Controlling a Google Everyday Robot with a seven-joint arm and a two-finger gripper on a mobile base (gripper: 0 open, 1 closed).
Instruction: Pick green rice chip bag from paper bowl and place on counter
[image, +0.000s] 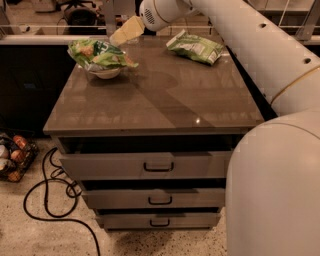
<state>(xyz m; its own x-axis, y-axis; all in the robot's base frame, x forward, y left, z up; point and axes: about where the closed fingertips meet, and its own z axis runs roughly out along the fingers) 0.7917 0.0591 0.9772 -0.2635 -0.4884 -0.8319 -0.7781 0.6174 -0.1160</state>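
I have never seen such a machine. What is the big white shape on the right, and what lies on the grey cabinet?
One camera looks down at the counter from its front. The white shape is the robot's arm, reaching over it. At its end is the gripper, a yellowish grasping tool; it hovers close to the green rice chip bag and seems to hold nothing. That bag lies in a paper bowl at the back left. A paler green bag lies at the back right. Below are three drawers.
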